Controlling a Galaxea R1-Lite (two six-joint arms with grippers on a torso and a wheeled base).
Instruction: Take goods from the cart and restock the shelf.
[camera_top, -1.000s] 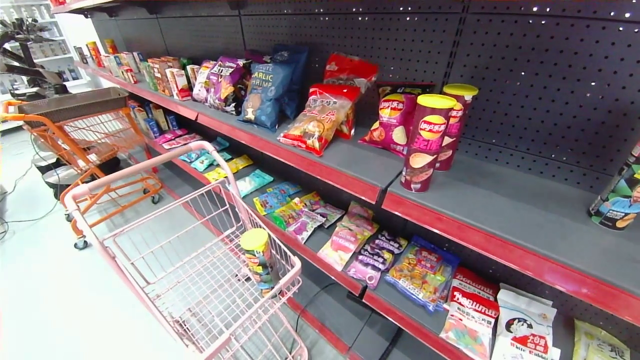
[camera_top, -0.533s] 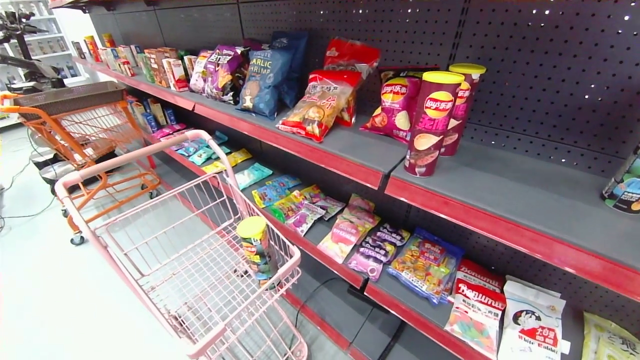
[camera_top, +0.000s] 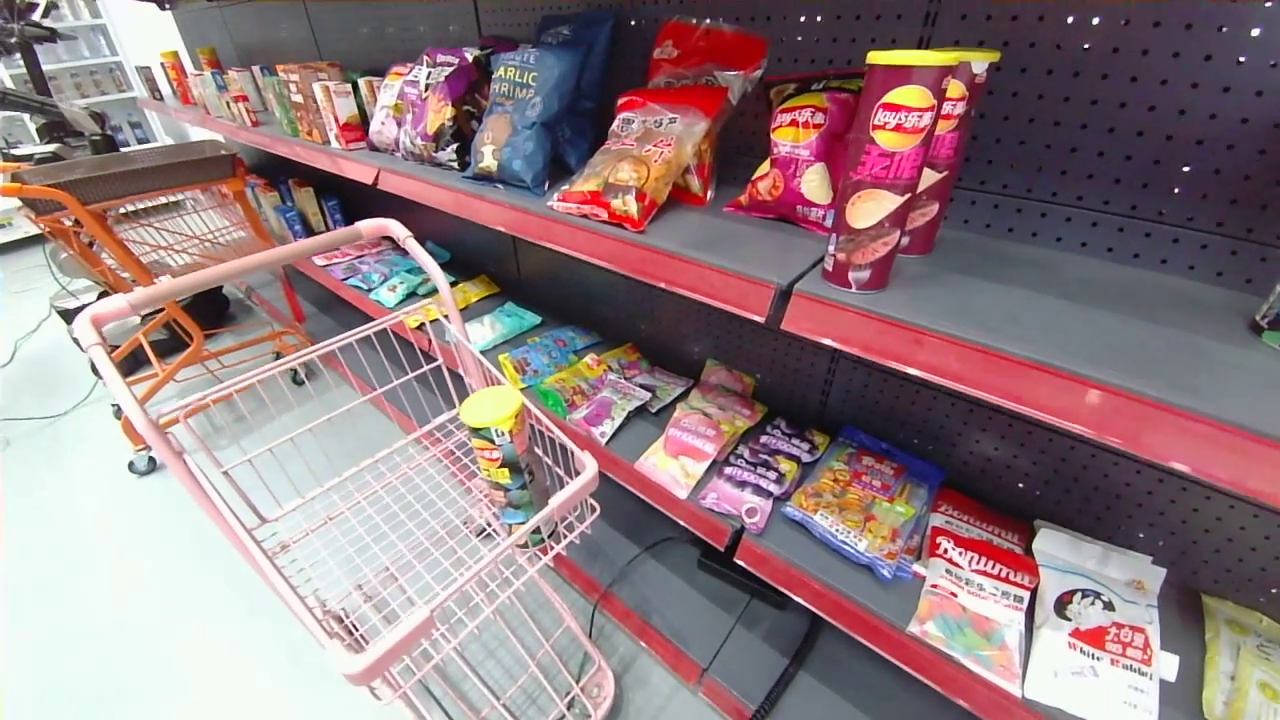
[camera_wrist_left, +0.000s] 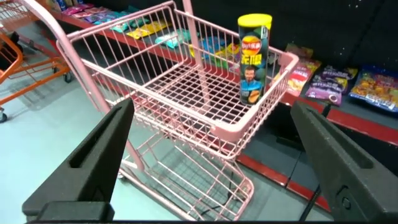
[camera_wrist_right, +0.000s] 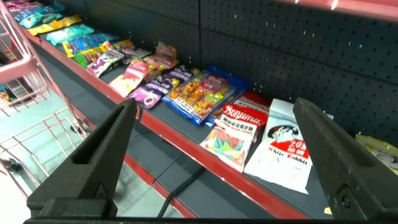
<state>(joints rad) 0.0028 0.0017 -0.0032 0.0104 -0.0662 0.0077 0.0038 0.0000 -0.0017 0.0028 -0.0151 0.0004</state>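
The chip can (camera_top: 503, 455) is standing in the pink cart's (camera_top: 250, 268) shelf-side corner. It is probably light, stiff and slippery, so a mid-body grasp is seeming best. The left gripper (camera_wrist_left: 212, 109) and right gripper (camera_wrist_right: 216, 107) are gaping wide.

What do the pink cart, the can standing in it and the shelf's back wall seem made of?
Pink cart: thin wire grid on tubes, likely metal with a glossy pink coating. Can: printed tube, probably cardboard; its smooth yellow lid looks plastic. Back wall: dark matte panel with regular holes, apparently perforated sheet metal.
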